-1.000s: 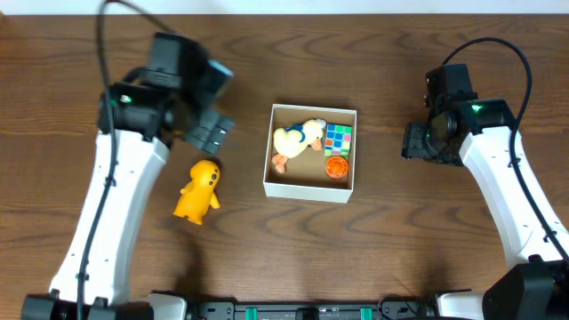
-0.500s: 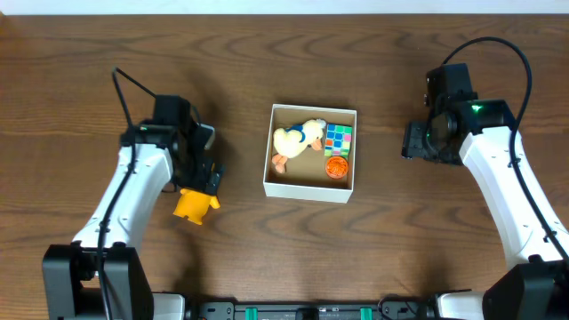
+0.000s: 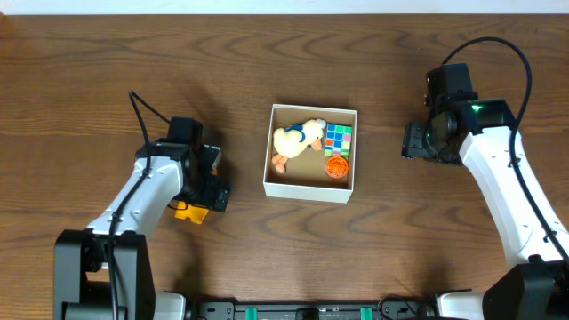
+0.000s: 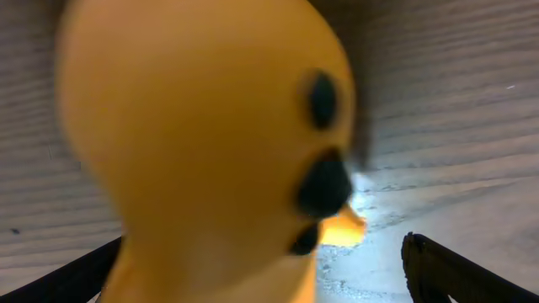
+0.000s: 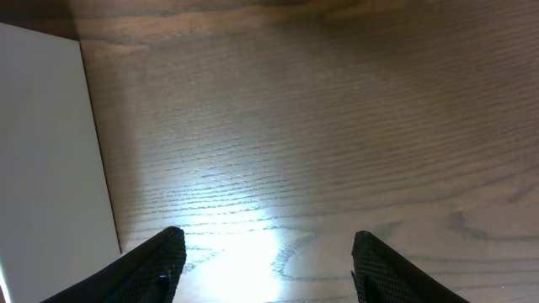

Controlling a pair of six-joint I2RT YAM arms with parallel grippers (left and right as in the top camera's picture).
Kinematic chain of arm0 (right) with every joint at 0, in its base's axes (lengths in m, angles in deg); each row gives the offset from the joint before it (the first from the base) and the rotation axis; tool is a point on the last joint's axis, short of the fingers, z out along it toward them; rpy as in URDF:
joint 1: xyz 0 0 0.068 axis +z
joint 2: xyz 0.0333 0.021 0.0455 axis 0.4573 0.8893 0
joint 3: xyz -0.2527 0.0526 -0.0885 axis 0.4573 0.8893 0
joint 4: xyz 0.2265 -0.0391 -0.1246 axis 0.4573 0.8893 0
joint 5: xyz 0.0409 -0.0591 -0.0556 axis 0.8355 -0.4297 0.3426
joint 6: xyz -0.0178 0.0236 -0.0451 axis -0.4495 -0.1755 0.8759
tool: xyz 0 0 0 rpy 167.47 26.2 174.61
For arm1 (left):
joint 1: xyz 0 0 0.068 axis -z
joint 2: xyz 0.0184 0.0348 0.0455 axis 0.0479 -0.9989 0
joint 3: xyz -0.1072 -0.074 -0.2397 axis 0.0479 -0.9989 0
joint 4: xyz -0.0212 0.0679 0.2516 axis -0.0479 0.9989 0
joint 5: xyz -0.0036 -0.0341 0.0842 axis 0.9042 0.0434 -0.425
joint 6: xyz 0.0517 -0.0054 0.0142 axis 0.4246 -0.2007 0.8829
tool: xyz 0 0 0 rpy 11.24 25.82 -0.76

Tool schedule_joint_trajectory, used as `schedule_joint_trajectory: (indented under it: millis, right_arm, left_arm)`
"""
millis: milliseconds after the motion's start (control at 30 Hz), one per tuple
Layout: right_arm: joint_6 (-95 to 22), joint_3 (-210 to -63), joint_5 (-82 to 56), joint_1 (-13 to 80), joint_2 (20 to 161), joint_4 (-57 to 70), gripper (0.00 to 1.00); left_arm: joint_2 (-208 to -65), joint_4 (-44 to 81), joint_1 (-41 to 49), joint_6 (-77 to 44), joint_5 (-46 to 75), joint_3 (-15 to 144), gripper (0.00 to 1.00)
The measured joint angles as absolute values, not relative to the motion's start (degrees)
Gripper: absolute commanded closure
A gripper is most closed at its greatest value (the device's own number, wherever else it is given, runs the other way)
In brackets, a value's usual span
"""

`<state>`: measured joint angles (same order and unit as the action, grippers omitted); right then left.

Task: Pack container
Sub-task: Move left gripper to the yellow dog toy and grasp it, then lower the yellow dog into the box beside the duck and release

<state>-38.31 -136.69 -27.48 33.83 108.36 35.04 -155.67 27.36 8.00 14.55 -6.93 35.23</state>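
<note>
A dark brown surface [image 3: 400, 249] with wavy wood grain fills the overhead view. 1 pale strip [image 3: 284, 5] runs along its far edge. A bright glare patch [image 5: 244, 244] lies on the wood in the right wrist view.

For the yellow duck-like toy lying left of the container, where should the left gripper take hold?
Probably take the yellow toy across its body just below the head, coming down from above: it lies on the table, and the open left gripper straddles it, a finger on either side.
</note>
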Motion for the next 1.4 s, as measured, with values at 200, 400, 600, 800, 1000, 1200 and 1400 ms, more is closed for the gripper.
schedule_joint_trajectory:
  millis: [200, 400, 600, 800, 1000, 1200, 1400]
  right_arm:
    - [-38.3, -136.7, -27.5, 33.8, 108.4, 35.0, 0.33]
    - [-38.3, -136.7, -27.5, 33.8, 108.4, 35.1, 0.33]
    - [-38.3, -136.7, -27.5, 33.8, 108.4, 35.1, 0.33]
    - [-38.3, -136.7, -27.5, 33.8, 108.4, 35.1, 0.33]
    - [-38.3, -136.7, -27.5, 33.8, 108.4, 34.8, 0.33]
    - [-38.3, -136.7, -27.5, 33.8, 108.4, 34.6, 0.34]
    - [-38.3, -136.7, -27.5, 33.8, 108.4, 34.5, 0.34]
  left_arm:
    - [-155.7, 26.9, 8.0, 13.7, -6.8, 35.2, 0.74]
    - [-155.7, 26.9, 8.0, 13.6, -6.7, 35.2, 0.85]
    - [-155.7, 30.2, 8.0, 13.5, -6.7, 36.9, 0.9]
    - [-155.2, 35.8, 10.3, 14.2, -6.8, 51.8, 0.94]
    - [-153.1, 34.3, 19.9, 25.0, -7.0, 67.7, 0.94]
    - [-153.1, 33.5, 31.4, 39.7, -6.6, 69.6, 0.94]
    - [-159.7, 36.4, 36.4, 44.7, -5.2, 69.6, 0.94]
